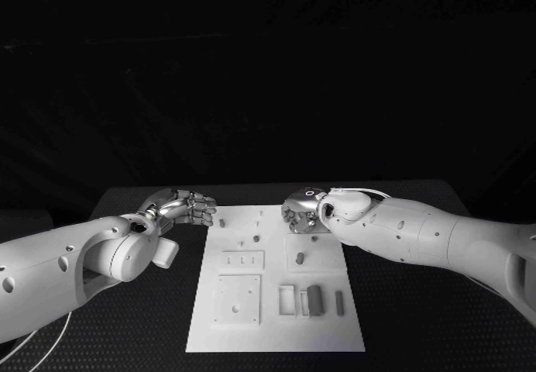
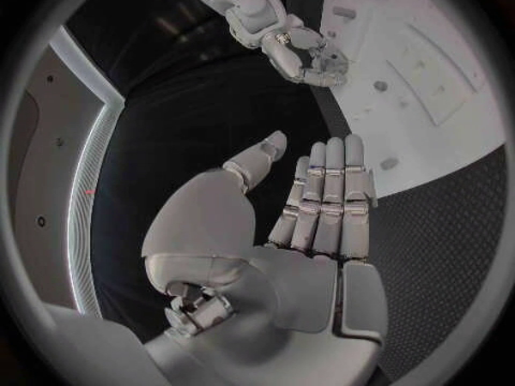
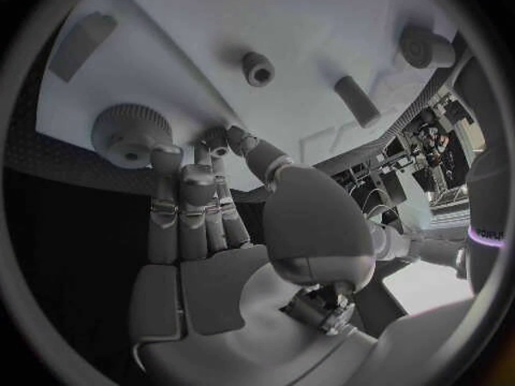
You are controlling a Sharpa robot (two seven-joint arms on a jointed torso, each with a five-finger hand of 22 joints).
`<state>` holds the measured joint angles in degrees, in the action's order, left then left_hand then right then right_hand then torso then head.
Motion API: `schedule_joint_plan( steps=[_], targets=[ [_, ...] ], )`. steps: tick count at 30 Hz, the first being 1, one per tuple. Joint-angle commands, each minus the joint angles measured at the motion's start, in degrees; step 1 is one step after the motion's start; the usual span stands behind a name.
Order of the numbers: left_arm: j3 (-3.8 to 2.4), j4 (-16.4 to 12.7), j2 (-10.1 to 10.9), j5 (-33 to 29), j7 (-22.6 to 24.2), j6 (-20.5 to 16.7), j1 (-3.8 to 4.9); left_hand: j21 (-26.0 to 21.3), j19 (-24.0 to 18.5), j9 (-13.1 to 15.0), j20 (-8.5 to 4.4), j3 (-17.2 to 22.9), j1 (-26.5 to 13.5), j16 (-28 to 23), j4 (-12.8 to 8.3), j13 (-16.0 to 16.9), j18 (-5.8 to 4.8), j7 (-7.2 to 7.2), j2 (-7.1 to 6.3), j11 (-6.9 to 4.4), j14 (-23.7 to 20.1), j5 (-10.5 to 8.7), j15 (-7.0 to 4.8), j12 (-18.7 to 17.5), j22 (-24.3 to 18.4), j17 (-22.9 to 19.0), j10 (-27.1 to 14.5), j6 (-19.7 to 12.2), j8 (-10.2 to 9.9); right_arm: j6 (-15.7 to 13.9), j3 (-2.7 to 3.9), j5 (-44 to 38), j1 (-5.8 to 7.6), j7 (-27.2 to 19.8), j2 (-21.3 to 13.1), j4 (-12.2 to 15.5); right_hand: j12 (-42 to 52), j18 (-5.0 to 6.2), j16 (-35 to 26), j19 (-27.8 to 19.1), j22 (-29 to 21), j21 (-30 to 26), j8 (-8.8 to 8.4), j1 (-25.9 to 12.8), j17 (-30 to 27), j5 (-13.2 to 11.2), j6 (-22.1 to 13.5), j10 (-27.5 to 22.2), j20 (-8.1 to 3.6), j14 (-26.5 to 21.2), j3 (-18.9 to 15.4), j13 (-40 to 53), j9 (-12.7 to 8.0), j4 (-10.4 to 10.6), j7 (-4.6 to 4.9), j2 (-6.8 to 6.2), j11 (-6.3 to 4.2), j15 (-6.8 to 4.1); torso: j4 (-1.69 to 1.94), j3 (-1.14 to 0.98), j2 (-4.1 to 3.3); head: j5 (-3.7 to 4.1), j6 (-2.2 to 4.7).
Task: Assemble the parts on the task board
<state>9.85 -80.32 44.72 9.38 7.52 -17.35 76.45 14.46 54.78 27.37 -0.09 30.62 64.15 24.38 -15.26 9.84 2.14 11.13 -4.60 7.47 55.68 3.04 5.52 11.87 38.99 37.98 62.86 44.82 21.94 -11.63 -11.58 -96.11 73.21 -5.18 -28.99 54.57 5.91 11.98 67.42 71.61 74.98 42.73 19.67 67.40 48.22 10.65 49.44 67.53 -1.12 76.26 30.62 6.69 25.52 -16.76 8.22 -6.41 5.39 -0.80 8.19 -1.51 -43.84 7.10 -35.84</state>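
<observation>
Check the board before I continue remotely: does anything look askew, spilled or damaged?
Nothing stands out. The task board lies flat on the table, its parts on it. The left hand is open beside it; the right hand is over its far end.

Board between the two hands, parts spread over it.
Left hand (image 1: 184,208) just off the board's (image 1: 273,333) far left corner, fingers (image 2: 327,189) flat and together, apart from its edge. Right hand (image 1: 304,209) over the far right part; gear (image 3: 131,134) at its fingertips (image 3: 166,159), pegs (image 3: 257,69) beyond them.
</observation>
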Motion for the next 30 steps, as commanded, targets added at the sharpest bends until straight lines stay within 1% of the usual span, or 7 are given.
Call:
schedule_joint_plan(
  steps=[1,6,9,15,20,26,30],
  targets=[
    [-0.05,0.0,-0.2,0.2,0.3,1.2,0.09,-0.2,-0.2,-0.1,-0.04,-0.1,-0.4,-0.3,0.2,0.1,0.54,-0.02,-0.01,0.13,0.1,-0.08,0.10,-0.4,0.1,0.1,0.1,0.2,-0.3,3.8,-0.54,-2.7,-0.81,1.5,-0.3,0.0,0.5,3.02,0.4,-0.4,1.4,0.6,0.33,0.9,-0.2,0.3,0.7,0.9,-0.10,-0.4,0.3,0.5,0.1,0.1,-0.10,-0.08,-0.09,-0.28,-0.01,-0.01,-0.19,0.19,-0.11],
    [-0.05,0.1,-0.2,0.2,0.3,1.2,0.09,-0.2,-0.2,-0.1,-0.04,-0.1,-0.4,-0.4,0.2,0.1,0.54,-0.01,-0.02,0.14,0.1,-0.09,0.10,-0.4,0.1,0.2,0.1,0.2,-0.3,3.3,-0.55,-3.3,-0.81,1.5,-0.3,0.5,1.3,3.02,1.0,-0.5,1.3,1.2,0.87,2.3,-0.8,0.3,2.0,2.6,-0.16,-0.6,0.6,1.9,0.6,0.0,-0.12,0.31,-0.42,-0.61,0.05,-0.02,-0.34,0.33,-0.09],
    [-0.05,0.1,-0.2,0.2,0.3,1.2,0.09,-0.2,-0.2,-0.1,-0.04,-0.1,-0.4,-0.4,0.2,0.1,0.55,-0.01,-0.01,0.13,0.1,-0.09,0.10,-0.4,0.1,0.2,0.1,0.2,-0.3,2.7,-0.55,-3.4,-0.81,1.5,-0.2,0.7,1.6,3.02,1.3,-0.4,1.3,1.6,1.07,3.7,-1.3,0.5,3.0,3.4,0.01,-0.7,3.3,2.9,0.9,0.4,-0.10,-0.23,-0.65,-0.85,0.08,-0.02,-0.40,0.36,-0.03],
    [-0.05,0.2,-0.3,0.2,0.3,1.2,0.09,-0.2,-0.2,-0.1,-0.04,-0.1,-0.4,-0.4,0.2,0.1,0.55,-0.01,-0.01,0.13,0.1,-0.09,0.10,-0.4,0.1,0.2,0.1,0.2,-0.3,-0.2,-0.54,-3.5,-0.82,2.1,0.0,0.9,2.1,3.02,2.3,0.0,1.4,2.5,1.50,3.6,-1.7,0.3,4.5,4.7,-0.05,-0.5,5.2,4.3,1.5,0.1,-0.30,0.20,-1.19,-1.38,0.11,0.01,-0.54,0.39,0.16],
    [-0.05,0.1,-0.2,0.2,0.3,1.1,0.09,-0.2,-0.2,-0.1,-0.04,-0.1,-0.4,-0.4,0.2,0.2,0.55,-0.01,0.00,0.13,0.1,-0.09,0.10,-0.4,0.1,0.2,0.1,0.2,-0.3,-3.3,-0.53,-3.0,-0.82,2.9,-0.1,1.6,2.4,3.02,3.0,0.0,1.3,3.3,1.82,3.5,-1.9,0.3,5.6,5.6,-0.06,-0.6,5.9,5.4,2.0,0.1,-0.62,0.67,-1.69,-1.84,0.12,0.03,-0.68,0.29,0.43],
    [-0.05,0.1,-0.1,0.2,0.3,1.1,0.09,-0.2,-0.2,-0.1,-0.04,-0.1,-0.4,-0.5,0.2,0.2,0.56,-0.02,0.00,0.13,0.1,-0.09,0.10,-0.5,0.1,0.3,0.1,0.2,-0.3,-5.3,-0.50,-3.1,-0.81,3.7,0.0,2.6,2.9,3.02,3.5,-0.1,1.3,4.0,2.24,3.5,-2.3,0.3,6.9,6.8,-0.06,-0.8,6.3,6.5,2.6,0.0,-1.15,0.91,-2.26,-2.40,0.15,0.04,-0.81,0.21,0.75],
    [-0.05,0.0,0.0,0.2,0.4,1.0,0.09,-0.2,-0.2,-0.2,-0.04,-0.1,-0.4,-0.5,0.2,0.2,0.56,-0.01,-0.01,0.13,0.1,-0.09,0.10,-0.5,0.2,0.3,0.1,0.2,-0.3,-7.8,-0.44,-3.5,-0.80,5.0,0.0,3.6,3.2,3.02,3.8,-0.1,1.3,4.4,2.51,3.5,-2.6,0.3,7.8,7.6,-0.11,-1.0,6.5,7.3,3.0,0.1,-1.49,1.16,-2.65,-2.77,0.11,0.01,-0.85,0.05,0.94]
  ],
)
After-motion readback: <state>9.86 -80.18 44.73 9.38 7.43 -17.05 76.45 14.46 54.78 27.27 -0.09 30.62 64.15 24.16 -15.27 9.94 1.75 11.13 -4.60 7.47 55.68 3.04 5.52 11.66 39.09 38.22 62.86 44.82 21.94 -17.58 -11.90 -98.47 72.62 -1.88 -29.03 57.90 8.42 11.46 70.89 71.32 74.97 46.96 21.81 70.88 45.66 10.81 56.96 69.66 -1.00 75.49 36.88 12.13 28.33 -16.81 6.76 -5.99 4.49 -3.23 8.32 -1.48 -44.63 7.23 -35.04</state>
